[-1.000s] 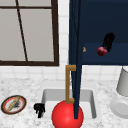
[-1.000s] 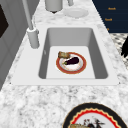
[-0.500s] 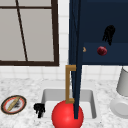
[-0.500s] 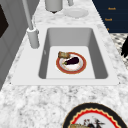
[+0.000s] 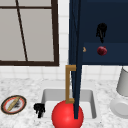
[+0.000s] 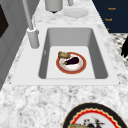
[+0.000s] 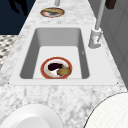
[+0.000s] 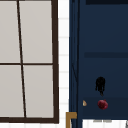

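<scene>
Around the sink and the wall above.
In the sink (image 6: pixel 100 57), a red-rimmed plate (image 6: pixel 59 67) with a dark eggplant (image 6: pixel 72 60) and a piece of bread (image 6: pixel 63 54) touching it; faucet (image 6: pixel 32 37) at the back rim. Dark-framed window (image 5: pixel 27 32) beside an open navy cabinet door (image 5: pixel 76 37) with a brass handle (image 5: pixel 68 83). Red ball (image 5: pixel 63 116) in front; white bowl (image 5: pixel 120 107) and grey canister (image 5: pixel 123 82) on the counter at right.

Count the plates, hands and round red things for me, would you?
Patterned round plates: 2, in the sink and on the counter
Black hands: 2, left, right
Red round things: 2, big ball, small dark fruit
Total: 6
</scene>
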